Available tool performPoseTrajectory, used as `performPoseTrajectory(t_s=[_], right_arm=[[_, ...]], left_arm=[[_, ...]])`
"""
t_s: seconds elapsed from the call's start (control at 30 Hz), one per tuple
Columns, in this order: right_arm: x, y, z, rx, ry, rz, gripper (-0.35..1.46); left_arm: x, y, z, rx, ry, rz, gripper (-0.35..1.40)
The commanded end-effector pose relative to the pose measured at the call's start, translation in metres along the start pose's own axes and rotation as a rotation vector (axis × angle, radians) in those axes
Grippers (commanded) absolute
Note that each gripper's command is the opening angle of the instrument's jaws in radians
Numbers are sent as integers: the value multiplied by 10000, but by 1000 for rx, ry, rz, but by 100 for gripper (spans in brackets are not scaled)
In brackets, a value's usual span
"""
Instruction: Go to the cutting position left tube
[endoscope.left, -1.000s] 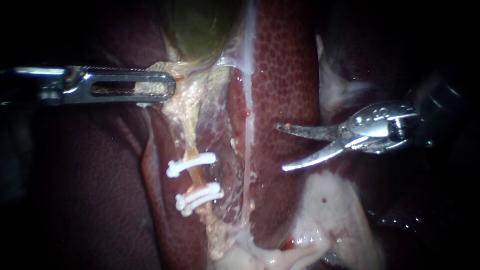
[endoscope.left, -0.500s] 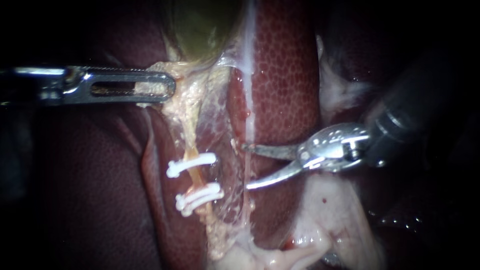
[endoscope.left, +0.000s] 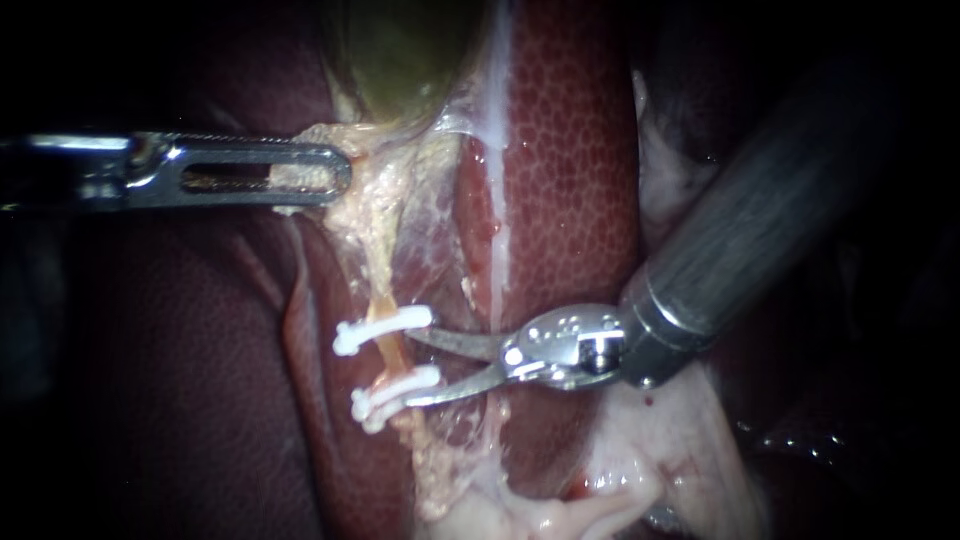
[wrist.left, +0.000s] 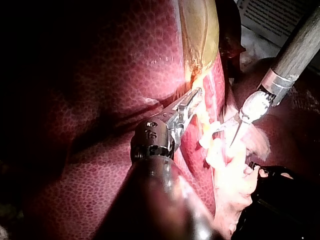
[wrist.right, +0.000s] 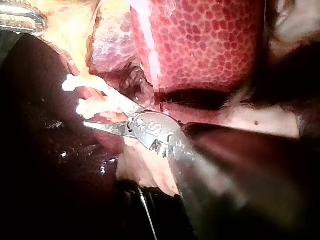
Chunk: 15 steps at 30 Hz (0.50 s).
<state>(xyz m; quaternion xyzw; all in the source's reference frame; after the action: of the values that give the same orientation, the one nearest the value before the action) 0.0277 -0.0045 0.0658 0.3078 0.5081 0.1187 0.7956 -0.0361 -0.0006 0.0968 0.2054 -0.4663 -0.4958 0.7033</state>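
Observation:
The left tube (endoscope.left: 388, 345), thin and yellowish, runs down from the gallbladder (endoscope.left: 400, 50) and carries an upper white clip (endoscope.left: 383, 330) and a lower, doubled white clip (endoscope.left: 395, 394). My right instrument (endoscope.left: 415, 368) has curved blades that stand open. Their tips reach the gap between the clips, the lower tip against the lower clip. The right wrist view shows the same blades (wrist.right: 102, 115) beside the clips (wrist.right: 75, 82). My left instrument (endoscope.left: 325, 175) is shut on pale tissue at the gallbladder's neck and holds it to the left; the left wrist view shows this grip (wrist.left: 192, 100).
The mottled red liver (endoscope.left: 570, 150) lies right of the tube, with a thin whitish strand (endoscope.left: 497, 270) running down over it. Pale fatty tissue (endoscope.left: 660, 440) sits under the right instrument's shaft. Dark liver (endoscope.left: 180, 380) fills the lower left.
My right instrument has moved left and down from over the liver to the clipped tube, its blades staying open. The left instrument and the tissue it holds have not moved.

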Motion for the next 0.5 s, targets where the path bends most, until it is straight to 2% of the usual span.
performPoseTrajectory(t_s=[0.03, 0.33, 0.5], right_arm=[[0, 0, 2, 3, 0, 0, 143], [3, 0, 10, 25, 0, 7, 143], [6, -5, 10, 78, -3, 3, 138]], left_arm=[[0, 0, 0, -1, 0, 0, -35], [0, -1, 0, -1, -1, -1, -35], [0, -1, 0, -1, -1, -1, -35]])
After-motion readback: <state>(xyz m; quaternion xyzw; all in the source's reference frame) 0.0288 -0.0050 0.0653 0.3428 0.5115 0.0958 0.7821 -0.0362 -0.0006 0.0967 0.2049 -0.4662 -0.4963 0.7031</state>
